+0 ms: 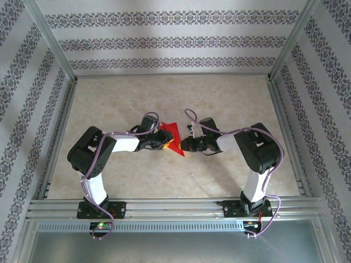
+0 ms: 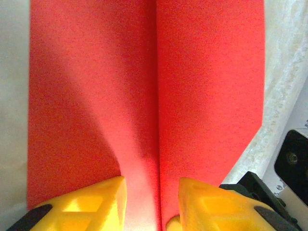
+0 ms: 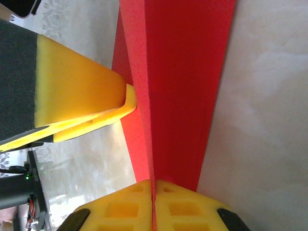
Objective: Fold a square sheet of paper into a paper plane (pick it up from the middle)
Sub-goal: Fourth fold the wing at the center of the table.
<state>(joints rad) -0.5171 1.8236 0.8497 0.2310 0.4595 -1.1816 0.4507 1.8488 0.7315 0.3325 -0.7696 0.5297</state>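
Observation:
The red paper (image 1: 172,132) is a creased, pointed triangle at the table's middle, held up between the two arms. My right gripper (image 3: 154,197) is shut on the paper's folded edge (image 3: 178,86), with the fold running straight out from between its yellow fingertips. It meets the paper from the right in the top view (image 1: 185,145). My left gripper (image 2: 151,204) is open, its yellow fingers standing either side of the centre crease of the paper (image 2: 144,86). One left finger (image 3: 82,86) touches the paper's side in the right wrist view.
The beige marbled table (image 1: 219,98) is fenced by aluminium rails (image 1: 164,205) at the near edge and sides, with patterned walls behind. Both arm bases sit on the near rail. The two grippers are nearly tip to tip.

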